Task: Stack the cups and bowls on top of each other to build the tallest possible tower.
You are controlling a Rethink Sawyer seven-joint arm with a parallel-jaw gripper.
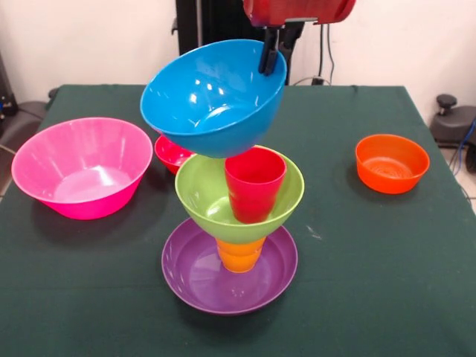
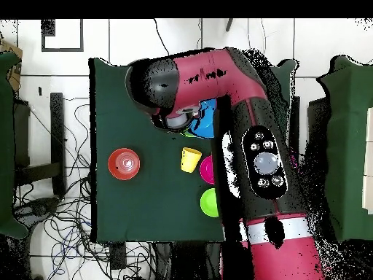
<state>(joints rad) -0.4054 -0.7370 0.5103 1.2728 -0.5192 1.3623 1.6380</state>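
Note:
The tower stands at the table's middle: a shallow purple bowl (image 1: 195, 277) carries an orange cup (image 1: 239, 254), a lime green bowl (image 1: 199, 195) rests on that, and a red cup (image 1: 255, 186) stands inside the green bowl. Just above it hangs a blue bowl (image 1: 212, 97), tilted with its opening toward the camera. My gripper (image 1: 271, 56) is shut on its far right rim. Whether the blue bowl touches the red cup I cannot tell. In the overhead view the arm hides the tower; only a sliver of the blue bowl (image 2: 207, 117) shows.
A big pink bowl (image 1: 82, 167) sits at the left, with a small red bowl (image 1: 169, 152) behind the tower. A small orange bowl (image 1: 392, 162) is at the right. The overhead view shows a yellow cup (image 2: 191, 159) and a small green bowl (image 2: 209, 202) beside the arm.

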